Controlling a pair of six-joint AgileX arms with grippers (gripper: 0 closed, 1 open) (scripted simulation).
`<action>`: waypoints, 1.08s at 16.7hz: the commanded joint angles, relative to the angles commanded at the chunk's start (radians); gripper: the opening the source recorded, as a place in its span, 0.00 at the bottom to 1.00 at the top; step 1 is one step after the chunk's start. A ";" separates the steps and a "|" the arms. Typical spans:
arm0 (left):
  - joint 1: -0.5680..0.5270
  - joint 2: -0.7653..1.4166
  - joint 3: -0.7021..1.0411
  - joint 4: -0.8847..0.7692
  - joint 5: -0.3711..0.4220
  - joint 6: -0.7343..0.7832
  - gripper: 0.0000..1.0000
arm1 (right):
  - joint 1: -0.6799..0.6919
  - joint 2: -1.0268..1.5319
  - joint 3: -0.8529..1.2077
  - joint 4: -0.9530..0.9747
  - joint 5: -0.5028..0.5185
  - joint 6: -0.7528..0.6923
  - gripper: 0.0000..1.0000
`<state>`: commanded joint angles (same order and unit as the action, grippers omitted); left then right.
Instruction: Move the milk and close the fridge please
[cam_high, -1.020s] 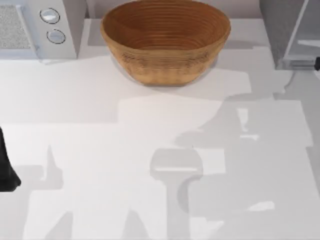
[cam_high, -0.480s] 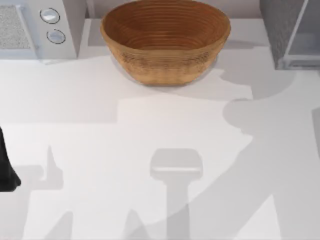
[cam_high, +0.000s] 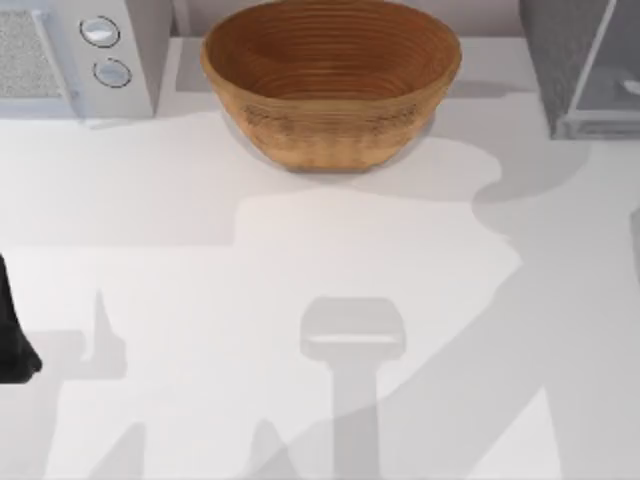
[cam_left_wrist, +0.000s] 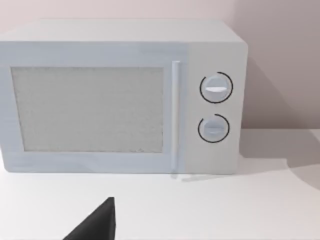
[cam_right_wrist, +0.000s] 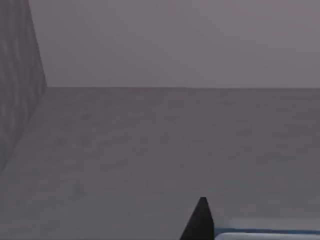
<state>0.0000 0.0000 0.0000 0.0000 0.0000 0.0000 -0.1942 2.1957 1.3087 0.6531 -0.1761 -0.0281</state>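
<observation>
From above, the woven bowl (cam_high: 331, 82) sits at the back middle of the white table (cam_high: 300, 250), its far rim cut by the frame edge. At the back left stands the white appliance (cam_high: 75, 55) with two round knobs, partly out of frame. At the back right is the fridge (cam_high: 560, 50), dark speckled grey, with its front opening in a light frame; it runs off the edge, so I can't tell how far the door stands open. My left arm (cam_high: 12, 340) is a dark shape at the table's left edge, and whether those jaws are open or closed I cannot tell.

On my left wrist camera, the white appliance (cam_left_wrist: 122, 97) faces me square on, door shut, and a black fingertip (cam_left_wrist: 97, 225) pokes into frame; the jaw state stays unclear.

On my right wrist camera, I'm looking across a dim grey floor toward a back wall, a speckled wall (cam_right_wrist: 17, 85) to one side: the fridge interior. One black fingertip (cam_right_wrist: 200, 220) shows, and beside it a white sliver with a blue line (cam_right_wrist: 265, 232), likely the milk, mostly cut off. Whether I grip it, I cannot tell.
</observation>
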 joint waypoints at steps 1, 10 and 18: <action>0.000 0.000 0.000 0.000 0.000 0.000 1.00 | -0.001 0.001 0.001 0.000 0.000 0.000 0.00; 0.000 0.000 0.000 0.000 0.000 0.000 1.00 | -0.005 0.004 0.004 -0.002 -0.002 -0.002 0.23; 0.000 0.000 0.000 0.000 0.000 0.000 1.00 | -0.005 0.004 0.004 -0.002 -0.002 -0.002 0.83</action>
<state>0.0000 0.0000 0.0000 0.0000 0.0000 0.0000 -0.1994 2.2001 1.3124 0.6512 -0.1779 -0.0297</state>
